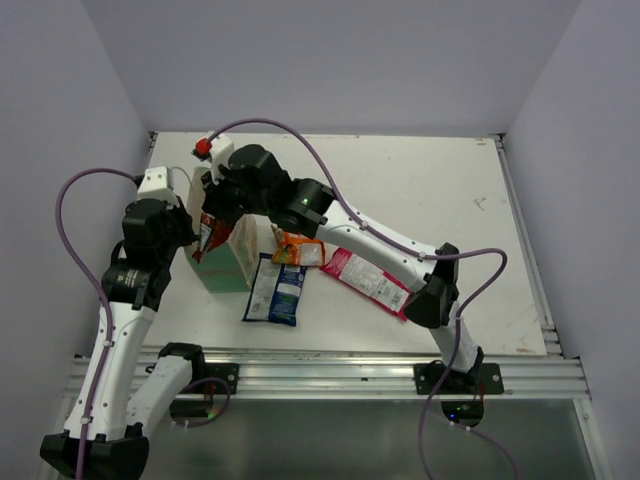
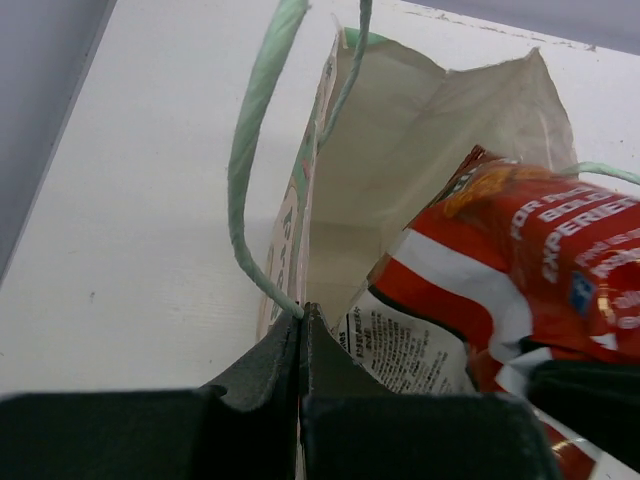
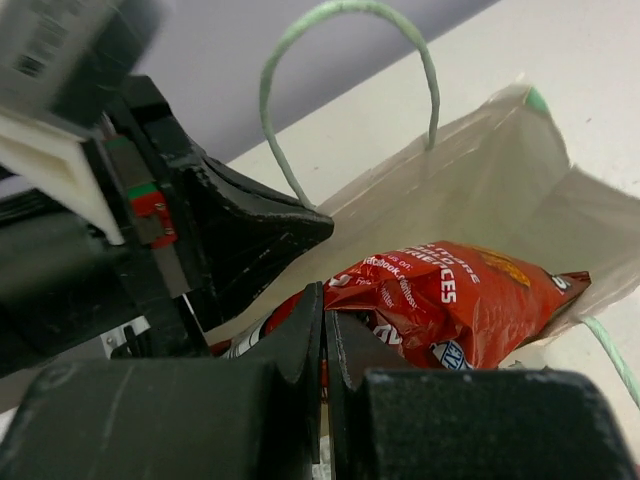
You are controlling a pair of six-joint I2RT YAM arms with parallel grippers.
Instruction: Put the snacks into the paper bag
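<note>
The mint-green paper bag (image 1: 228, 262) stands upright at the table's left. My left gripper (image 2: 301, 314) is shut on the near rim of the paper bag (image 2: 400, 150), beside a string handle (image 2: 248, 170). My right gripper (image 3: 323, 298) is shut on the edge of the red-and-dark snack packet (image 3: 455, 300), which hangs partly inside the bag's whitish mouth (image 3: 500, 185). That packet (image 2: 520, 250) also shows in the left wrist view, with its white text panel toward me. On the table right of the bag lie an orange packet (image 1: 300, 250), a blue-and-white packet (image 1: 276, 290) and a magenta packet (image 1: 368, 278).
White walls close the table at the back and both sides. A metal rail (image 1: 330, 372) runs along the near edge by the arm bases. The right arm (image 1: 380, 240) reaches across over the loose packets. Purple cables (image 1: 75, 220) loop above the left arm.
</note>
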